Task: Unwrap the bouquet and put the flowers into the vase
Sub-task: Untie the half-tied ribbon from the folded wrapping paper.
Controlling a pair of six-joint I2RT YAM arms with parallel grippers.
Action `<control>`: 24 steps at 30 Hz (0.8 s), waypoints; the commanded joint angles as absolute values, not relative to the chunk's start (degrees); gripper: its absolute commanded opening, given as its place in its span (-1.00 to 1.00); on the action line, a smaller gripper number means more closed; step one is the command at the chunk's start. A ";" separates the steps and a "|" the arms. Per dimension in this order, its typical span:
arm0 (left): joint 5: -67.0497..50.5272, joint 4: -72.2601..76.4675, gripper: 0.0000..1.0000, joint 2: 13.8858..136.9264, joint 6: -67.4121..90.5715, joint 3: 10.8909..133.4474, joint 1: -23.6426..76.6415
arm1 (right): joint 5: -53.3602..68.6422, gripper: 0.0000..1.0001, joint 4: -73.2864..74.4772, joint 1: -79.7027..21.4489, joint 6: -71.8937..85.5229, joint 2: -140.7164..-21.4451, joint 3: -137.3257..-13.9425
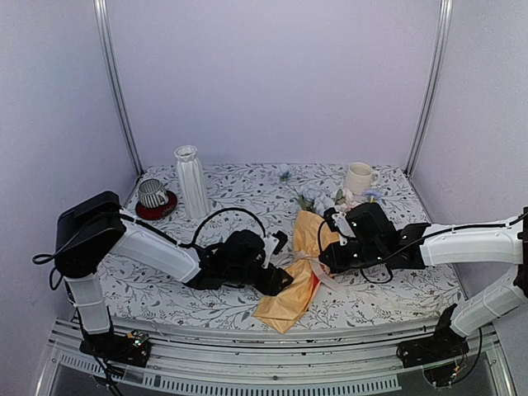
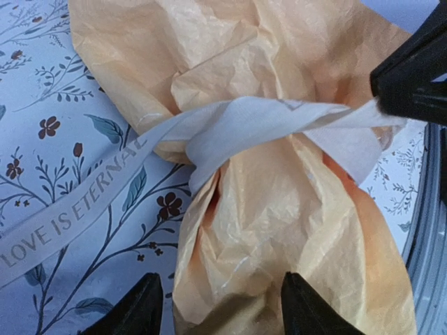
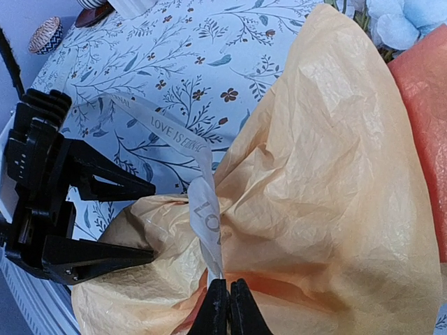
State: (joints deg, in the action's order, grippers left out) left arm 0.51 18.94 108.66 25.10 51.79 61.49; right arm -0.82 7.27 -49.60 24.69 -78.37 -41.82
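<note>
The bouquet (image 1: 299,276) lies on the table between both arms, its crinkly yellow-orange paper (image 2: 279,209) cinched by a whitish ribbon (image 2: 237,129) printed "LOVE IS ETERNAL". The flowers (image 1: 320,200), pale blue and pink, poke out of its far end. My left gripper (image 2: 220,314) is open, its fingers (image 3: 105,187) at the paper's left edge, one of them over the paper. One ribbon tail (image 3: 208,220) runs into my right gripper (image 3: 228,307), which is shut on it just above the paper. The white ribbed vase (image 1: 190,180) stands upright at the back left, away from both grippers.
A striped grey cup on a red saucer (image 1: 154,196) sits left of the vase. A cream mug (image 1: 359,177) stands at the back right, beside the blooms. The table's metal front rail (image 1: 272,342) runs just below the bouquet's near end.
</note>
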 commanded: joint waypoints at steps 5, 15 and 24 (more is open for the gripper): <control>0.67 17.62 0.21 104.55 23.39 53.65 62.67 | 0.44 -0.86 6.38 -49.85 24.46 -77.04 -41.38; 4.37 13.27 0.21 103.75 18.91 58.24 62.59 | 0.77 -0.86 5.77 -49.90 24.26 -77.07 -41.54; 4.55 12.56 0.21 107.16 17.40 61.85 61.47 | 1.16 -0.87 5.41 -49.84 24.21 -77.00 -41.50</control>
State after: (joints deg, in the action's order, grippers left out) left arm 4.14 13.74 105.27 18.96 59.64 61.76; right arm 0.67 6.74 -49.60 24.60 -78.37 -41.82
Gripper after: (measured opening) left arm 0.607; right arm 0.066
